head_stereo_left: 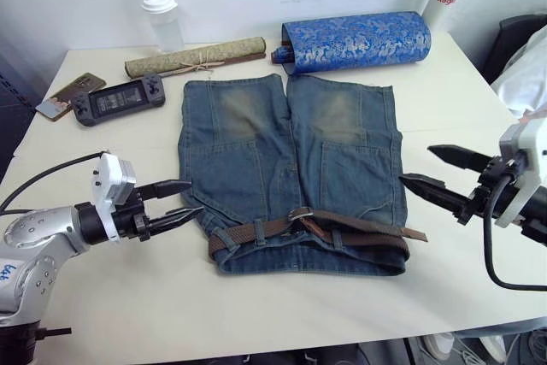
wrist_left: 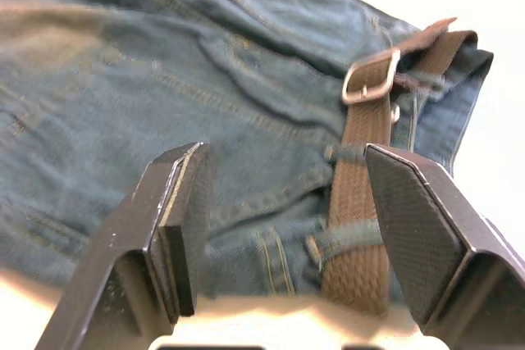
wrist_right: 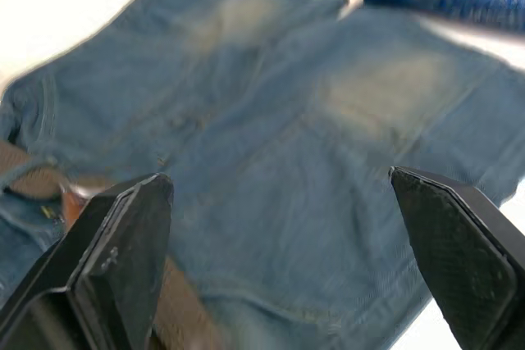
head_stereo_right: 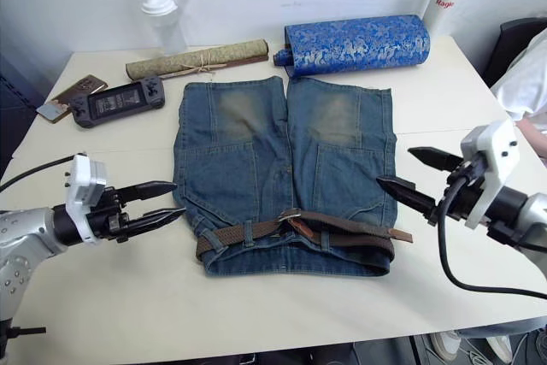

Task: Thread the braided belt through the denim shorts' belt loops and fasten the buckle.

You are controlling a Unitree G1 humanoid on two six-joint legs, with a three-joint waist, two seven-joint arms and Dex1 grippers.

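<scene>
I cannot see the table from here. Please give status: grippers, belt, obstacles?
Left gripper open, right gripper open, both beside denim shorts. Braided belt through belt loops, buckle fastened. Nothing on the shorts.

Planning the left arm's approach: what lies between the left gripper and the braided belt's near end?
Bare table, in the left eye view: the left gripper, open, sits beside the braided belt on the denim shorts.

Braided belt (head_stereo_left: pixel 256 232) threaded, buckle (head_stereo_left: pixel 301 214) fastened on denim shorts (head_stereo_left: pixel 291 160); 2 grippers apart.
</scene>
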